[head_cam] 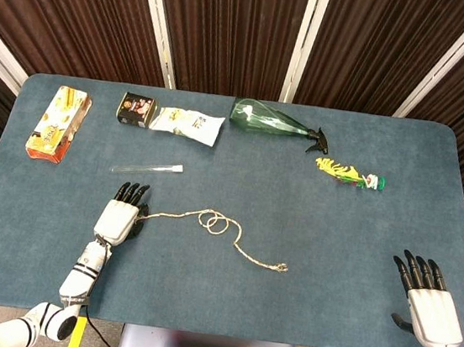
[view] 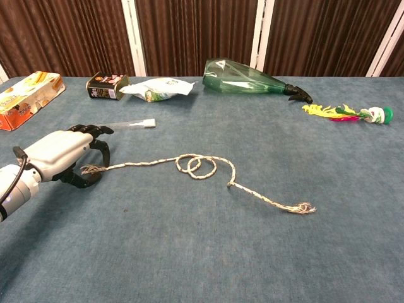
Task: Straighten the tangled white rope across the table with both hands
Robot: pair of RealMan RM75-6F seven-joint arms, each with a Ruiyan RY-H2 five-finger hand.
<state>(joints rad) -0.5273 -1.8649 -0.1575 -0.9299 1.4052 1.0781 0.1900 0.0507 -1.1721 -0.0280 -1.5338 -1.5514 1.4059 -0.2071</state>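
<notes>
**Rope lies left to right, looped mid-length**

The white rope (view: 196,166) runs across the blue table (head_cam: 359,240), frayed end between the left hand's (view: 63,156) curled fingers, whether gripped I cannot tell. The right hand (head_cam: 429,304) rests spread, well apart.

White rope (head_cam: 217,222), looped mid-table

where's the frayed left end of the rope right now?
In the chest view the rope has its frayed left end at the left hand, under its curled fingers, just in front of the clear tube; whether the hand grips it, I cannot tell.
</notes>
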